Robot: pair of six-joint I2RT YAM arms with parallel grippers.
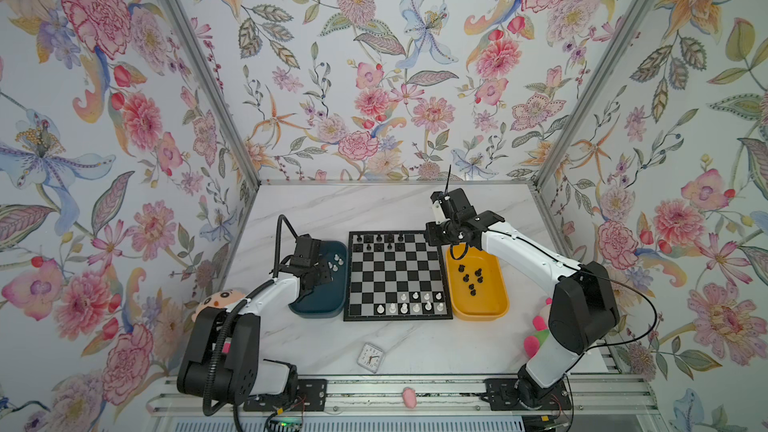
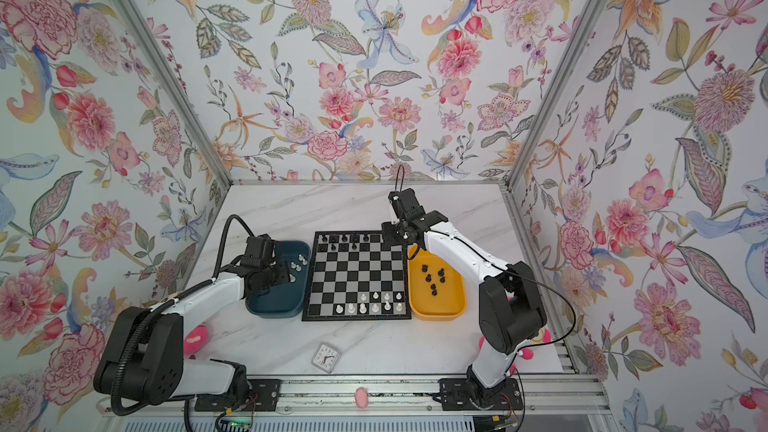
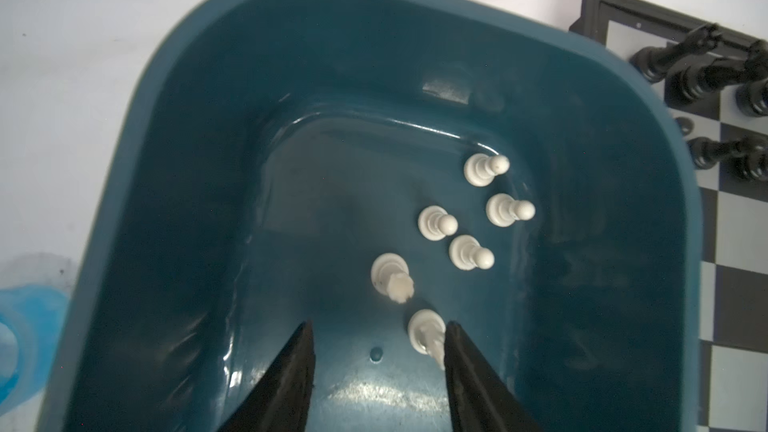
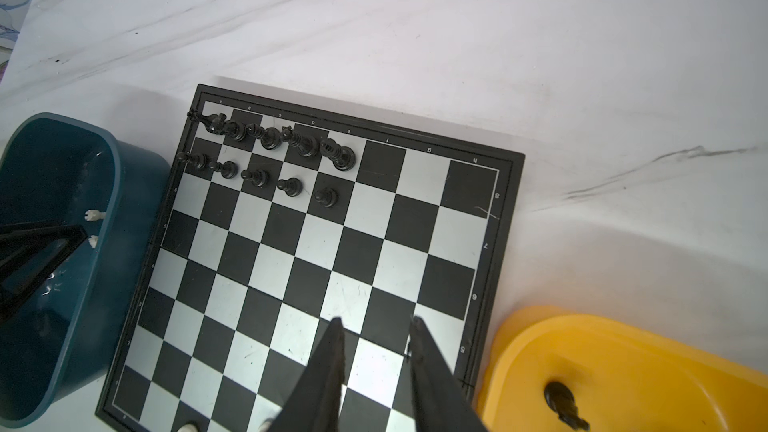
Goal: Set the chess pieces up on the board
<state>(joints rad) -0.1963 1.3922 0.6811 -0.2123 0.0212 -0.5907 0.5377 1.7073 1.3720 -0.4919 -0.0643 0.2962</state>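
Teal tray [image 3: 187,118]: 6 white [image 3: 437,223]; yellow tray [image 1: 490,303]: 6 black [image 1: 471,285] — left gripper [image 3: 379,326], right gripper [image 4: 376,320] parted.

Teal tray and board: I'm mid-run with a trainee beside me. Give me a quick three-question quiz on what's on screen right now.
1. Count: in the left wrist view, how many white pieces are in the teal tray?
2. True or false: the right fingers, over the board, are gripping something.
3. Choose: the left fingers reach into A) the board, B) the teal tray, C) neither.

Key: 1) Six. 2) False: they stand apart with only bare board showing between them. 3) B.
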